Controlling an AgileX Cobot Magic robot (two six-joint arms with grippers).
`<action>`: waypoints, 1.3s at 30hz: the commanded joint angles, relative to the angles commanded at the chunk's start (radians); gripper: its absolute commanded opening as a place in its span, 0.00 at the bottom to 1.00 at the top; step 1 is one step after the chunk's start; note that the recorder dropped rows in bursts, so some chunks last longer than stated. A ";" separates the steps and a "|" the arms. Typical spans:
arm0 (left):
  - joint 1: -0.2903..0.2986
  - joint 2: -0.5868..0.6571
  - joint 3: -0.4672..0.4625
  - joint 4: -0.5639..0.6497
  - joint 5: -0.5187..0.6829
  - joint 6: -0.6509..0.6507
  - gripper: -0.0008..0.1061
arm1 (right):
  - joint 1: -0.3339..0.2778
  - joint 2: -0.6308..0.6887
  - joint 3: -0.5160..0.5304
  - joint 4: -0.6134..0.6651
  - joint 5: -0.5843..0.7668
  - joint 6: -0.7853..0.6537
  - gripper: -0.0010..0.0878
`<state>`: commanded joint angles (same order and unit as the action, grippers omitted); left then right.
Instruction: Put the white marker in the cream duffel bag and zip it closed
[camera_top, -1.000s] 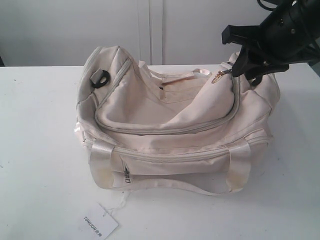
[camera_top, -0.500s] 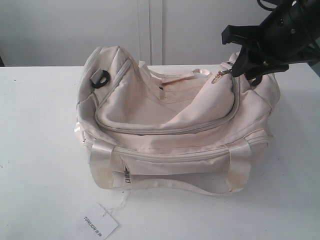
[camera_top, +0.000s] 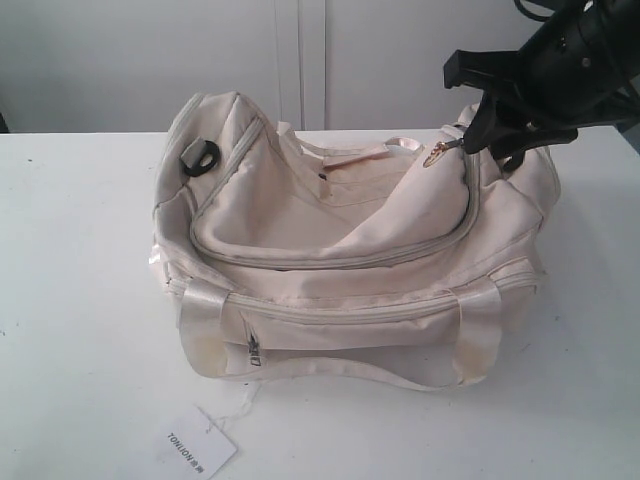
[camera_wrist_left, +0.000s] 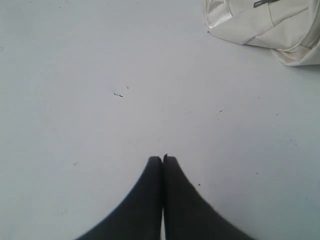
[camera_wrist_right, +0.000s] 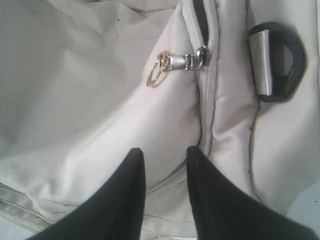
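The cream duffel bag (camera_top: 340, 250) lies on the white table, its top zipper partly open at the back. Its gold zipper pull (camera_top: 438, 152) sits at the bag's right end. My right gripper (camera_top: 490, 140) hovers just beside that pull. In the right wrist view the right gripper (camera_wrist_right: 164, 150) is open over the bag's fabric and zipper seam, with the pull (camera_wrist_right: 175, 64) a short way beyond its tips and nothing held. My left gripper (camera_wrist_left: 163, 158) is shut and empty over bare table, away from a corner of the bag (camera_wrist_left: 260, 22). The white marker is out of view.
A white paper tag (camera_top: 195, 445) on a string lies in front of the bag near the table's front edge. Black strap rings (camera_wrist_right: 280, 60) show at the bag's left end (camera_top: 200, 158) and by the right gripper. A white wall stands behind the table.
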<state>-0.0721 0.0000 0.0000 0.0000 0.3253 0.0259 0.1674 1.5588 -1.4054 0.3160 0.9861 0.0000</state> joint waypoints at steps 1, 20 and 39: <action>0.000 0.000 0.000 0.000 0.000 0.000 0.01 | 0.000 0.000 0.000 0.000 0.000 0.000 0.33; 0.000 0.000 0.000 0.000 0.000 0.000 0.01 | 0.000 -0.166 0.000 0.002 0.000 0.000 0.33; 0.000 0.000 0.000 0.000 0.000 0.000 0.01 | 0.000 -0.277 0.000 0.028 -0.056 0.000 0.33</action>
<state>-0.0721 0.0000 0.0000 0.0000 0.3253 0.0259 0.1674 1.2813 -1.4054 0.3435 0.9303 0.0000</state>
